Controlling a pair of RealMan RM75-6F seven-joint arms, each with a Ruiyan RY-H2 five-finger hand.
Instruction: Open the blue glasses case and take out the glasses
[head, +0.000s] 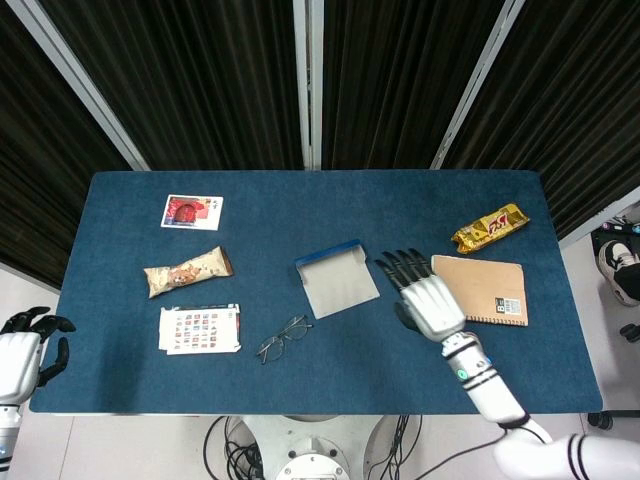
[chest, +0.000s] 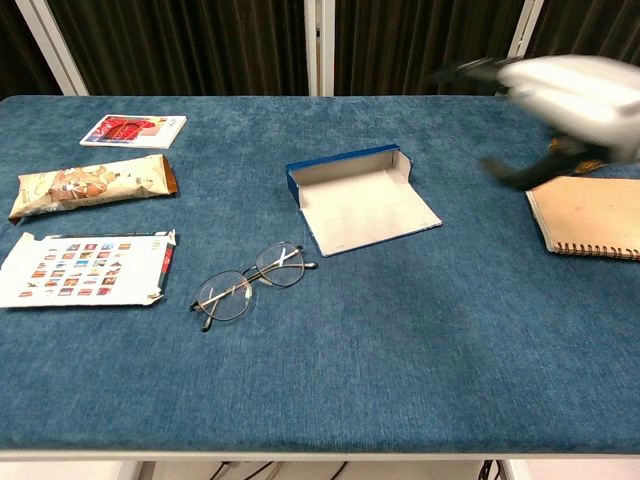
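Note:
The blue glasses case (head: 336, 278) (chest: 360, 197) lies open and empty at the table's middle, its grey lining showing. The thin-rimmed glasses (head: 283, 338) (chest: 249, 284) lie flat on the blue cloth just front-left of the case, apart from it. My right hand (head: 423, 296) (chest: 560, 95) hovers to the right of the case with fingers spread and nothing in it; it is blurred in the chest view. My left hand (head: 24, 345) hangs off the table's left edge, fingers apart and empty.
A brown spiral notebook (head: 479, 290) lies right of the hand, a gold snack packet (head: 489, 227) behind it. On the left are a snack bar (head: 187, 271), a picture sheet (head: 199, 329) and a small red card (head: 192, 212).

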